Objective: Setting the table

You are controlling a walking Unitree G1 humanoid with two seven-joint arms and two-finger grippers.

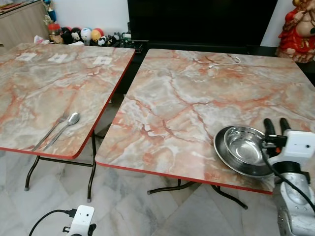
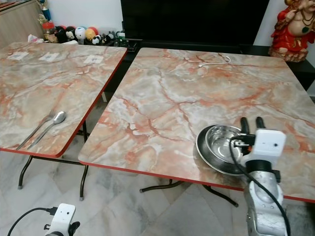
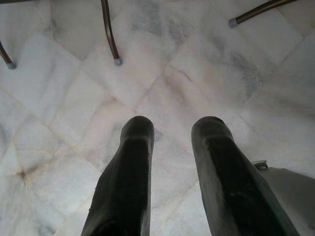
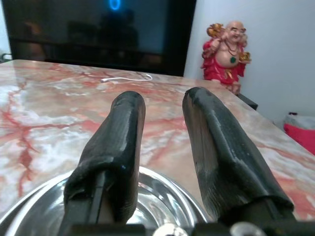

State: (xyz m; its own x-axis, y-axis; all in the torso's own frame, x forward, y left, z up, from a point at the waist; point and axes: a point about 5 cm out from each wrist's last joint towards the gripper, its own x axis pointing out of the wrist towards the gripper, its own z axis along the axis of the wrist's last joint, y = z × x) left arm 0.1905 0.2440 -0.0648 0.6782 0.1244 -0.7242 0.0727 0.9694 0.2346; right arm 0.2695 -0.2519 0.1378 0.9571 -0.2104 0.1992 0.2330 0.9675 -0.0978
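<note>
Two nested steel bowls (image 1: 244, 150), round, shiny and slippery, close to the near red edge of the right table (image 1: 197, 98); right claw (image 1: 276, 126) apart at their right rim. Risk of pushing them off. Left claw (image 3: 172, 142) apart, low over the floor (image 3: 59, 73). Farther left, fork (image 1: 51, 131) and spoon (image 1: 64, 129) flat on smooth marble-pattern table (image 1: 44, 93).

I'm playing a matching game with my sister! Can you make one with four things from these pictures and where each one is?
Things:
1. spoon
2. steel bowl
3. white cable
4. left pincer

Places:
A. far side of the right table
B. hanging low over the marble floor
C. near edge of the left table, beside a fork
D. near the middle of the right table's near edge, inside a steel plate

Pairs: 1-C, 2-D, 3-A, 4-B
</note>
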